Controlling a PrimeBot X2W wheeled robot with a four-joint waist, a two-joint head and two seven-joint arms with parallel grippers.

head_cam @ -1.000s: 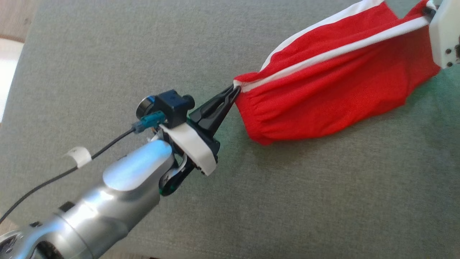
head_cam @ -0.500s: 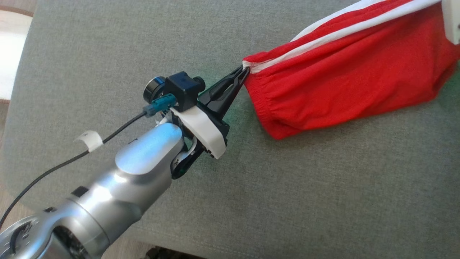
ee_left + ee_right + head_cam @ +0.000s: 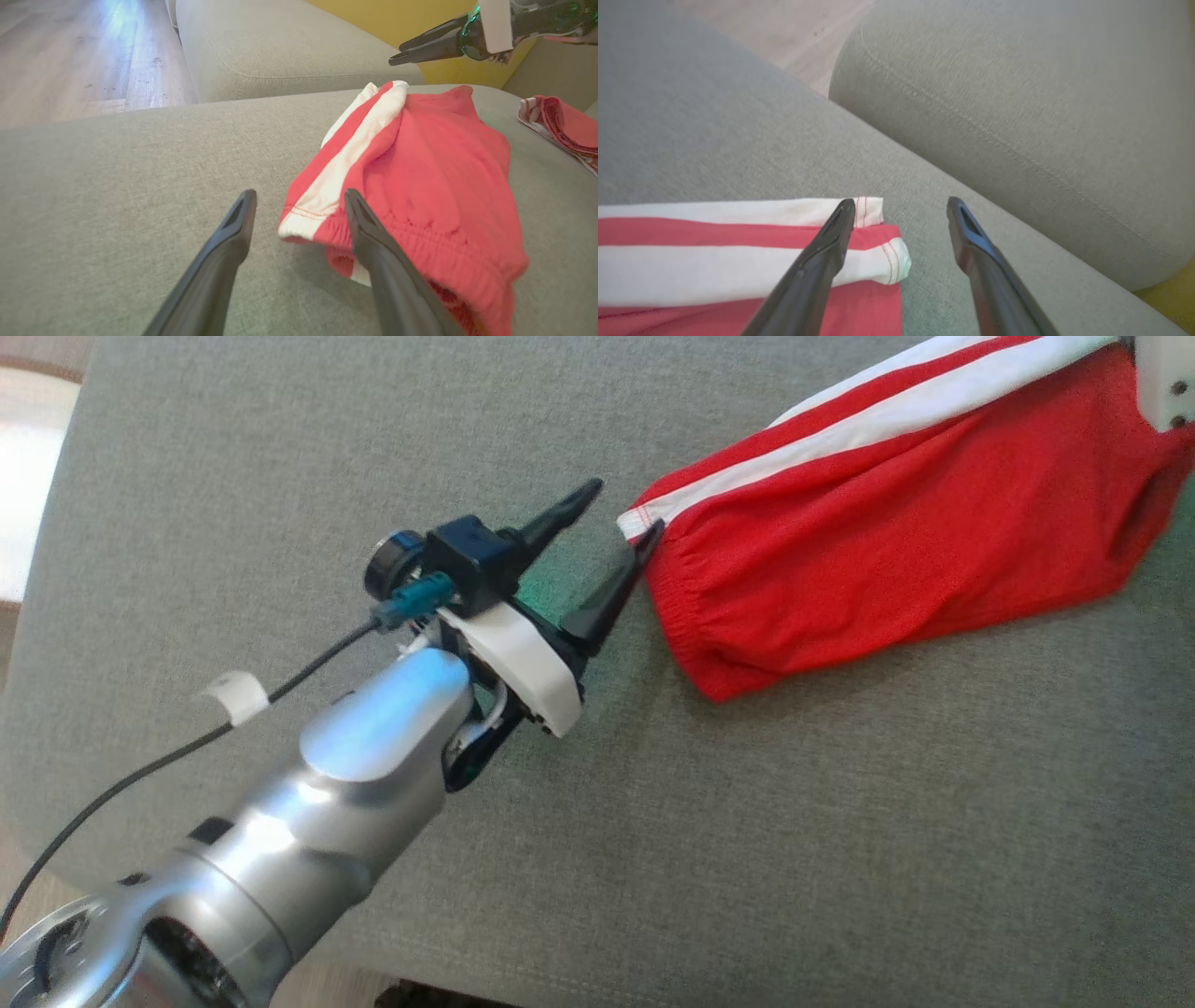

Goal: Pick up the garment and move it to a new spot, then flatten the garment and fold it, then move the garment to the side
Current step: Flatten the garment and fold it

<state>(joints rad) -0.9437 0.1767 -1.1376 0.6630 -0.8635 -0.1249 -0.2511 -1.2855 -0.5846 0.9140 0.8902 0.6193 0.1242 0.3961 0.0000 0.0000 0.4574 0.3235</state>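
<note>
The garment [image 3: 887,523], red shorts with white side stripes, lies stretched out on the grey cushion [image 3: 747,849]. My left gripper [image 3: 624,511] is open at the waistband corner, with one fingertip touching the cloth and nothing gripped. In the left wrist view the garment [image 3: 434,177] lies partly between the spread fingers of the left gripper [image 3: 299,196]. My right gripper [image 3: 901,203] is also open over the striped hem corner of the garment [image 3: 714,233]. The right gripper [image 3: 399,52] hovers just above the garment's far end.
A second cushion [image 3: 1017,93] rises close beside the garment's far end. Another red and white cloth [image 3: 560,121] lies further along the seat. Wooden floor [image 3: 70,56] lies beyond the cushion's edge, and a yellow wall [image 3: 420,18] stands behind.
Both grippers have opened and let go of the garment's two ends. The garment, held taut before, now rests slack on the cushion.
</note>
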